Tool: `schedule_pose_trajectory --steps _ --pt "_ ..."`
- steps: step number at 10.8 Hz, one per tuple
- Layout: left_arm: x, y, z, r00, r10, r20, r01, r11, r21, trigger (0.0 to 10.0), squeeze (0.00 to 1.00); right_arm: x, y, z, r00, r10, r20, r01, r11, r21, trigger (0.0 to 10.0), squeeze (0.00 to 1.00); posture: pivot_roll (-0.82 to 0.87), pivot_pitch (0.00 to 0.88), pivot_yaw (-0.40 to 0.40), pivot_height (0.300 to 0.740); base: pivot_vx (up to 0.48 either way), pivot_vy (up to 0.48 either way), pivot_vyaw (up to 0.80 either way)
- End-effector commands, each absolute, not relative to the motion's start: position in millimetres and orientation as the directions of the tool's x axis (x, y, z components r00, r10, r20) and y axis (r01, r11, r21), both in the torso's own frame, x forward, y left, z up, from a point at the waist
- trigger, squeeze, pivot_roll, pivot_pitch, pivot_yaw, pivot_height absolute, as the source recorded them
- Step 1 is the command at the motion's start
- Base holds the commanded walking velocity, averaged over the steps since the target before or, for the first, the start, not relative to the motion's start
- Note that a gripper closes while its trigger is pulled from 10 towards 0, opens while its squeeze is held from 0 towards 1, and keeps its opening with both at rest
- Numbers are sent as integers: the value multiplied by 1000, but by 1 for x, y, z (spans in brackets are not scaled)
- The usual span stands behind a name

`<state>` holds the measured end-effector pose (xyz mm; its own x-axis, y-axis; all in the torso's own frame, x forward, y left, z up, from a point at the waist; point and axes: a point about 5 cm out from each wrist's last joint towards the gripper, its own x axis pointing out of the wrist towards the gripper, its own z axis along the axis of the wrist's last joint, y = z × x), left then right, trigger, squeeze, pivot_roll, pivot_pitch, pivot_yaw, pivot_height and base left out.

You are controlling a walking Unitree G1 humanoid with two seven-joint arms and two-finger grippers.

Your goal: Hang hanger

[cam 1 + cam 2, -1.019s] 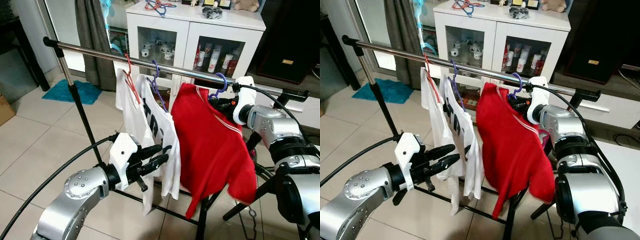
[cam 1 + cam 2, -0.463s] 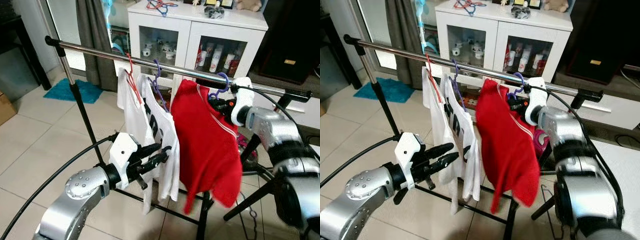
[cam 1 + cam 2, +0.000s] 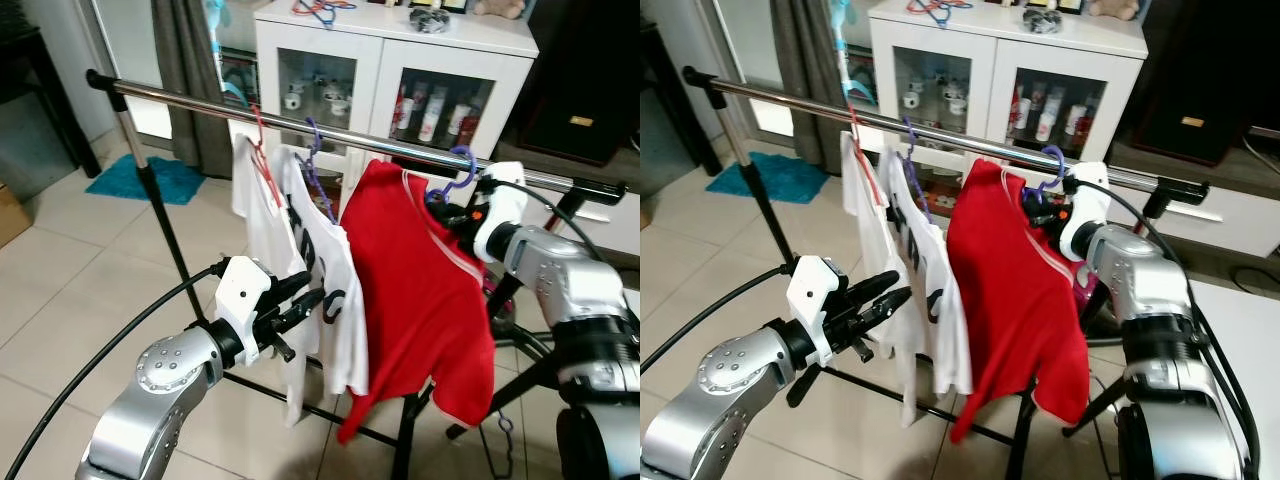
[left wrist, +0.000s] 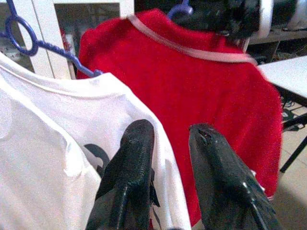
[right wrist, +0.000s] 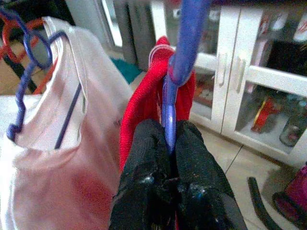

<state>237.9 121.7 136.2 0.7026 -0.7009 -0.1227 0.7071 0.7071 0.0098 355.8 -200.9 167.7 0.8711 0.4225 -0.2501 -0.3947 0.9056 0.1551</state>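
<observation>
Right pincer (image 5: 165, 139) clamps purple hanger (image 5: 178, 57) neck

A rail (image 3: 200, 104) runs across the scene from far left to near right, with a cabinet (image 3: 400, 70) behind it. Three shirts hang from it side by side: two shirts (image 3: 300, 250) toward the middle and a third shirt (image 3: 420, 290) on a hanger (image 3: 455, 170) to their right. The left gripper (image 3: 310, 300) is near, just before the middle shirts, and the right gripper (image 3: 450, 210) is at the hanger's neck, just below the rail.

White glass-door cabinet (image 3: 400, 60) stands on pale tiled floor (image 3: 70, 290) near grey curtain (image 3: 185, 70).
</observation>
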Motion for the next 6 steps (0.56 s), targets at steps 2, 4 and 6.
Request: schedule_pose_trajectory --steps 2,4,6 --pt "239 119 137 727 -677 -117 683 730 20 10000 0 346 -195 195 892 435 -121 -420 898 129 0 0 51 0 -25 740 0 0 0" --pt "238 120 135 729 -673 -125 680 733 17 10000 0 331 -192 192 900 420 -115 -403 904 145 0 0 55 0 -29 740 0 0 0" --pt "238 118 136 736 -666 -122 673 740 14 10000 0 306 -181 181 880 457 -134 -434 885 167 0 0 59 0 -32 740 0 0 0"
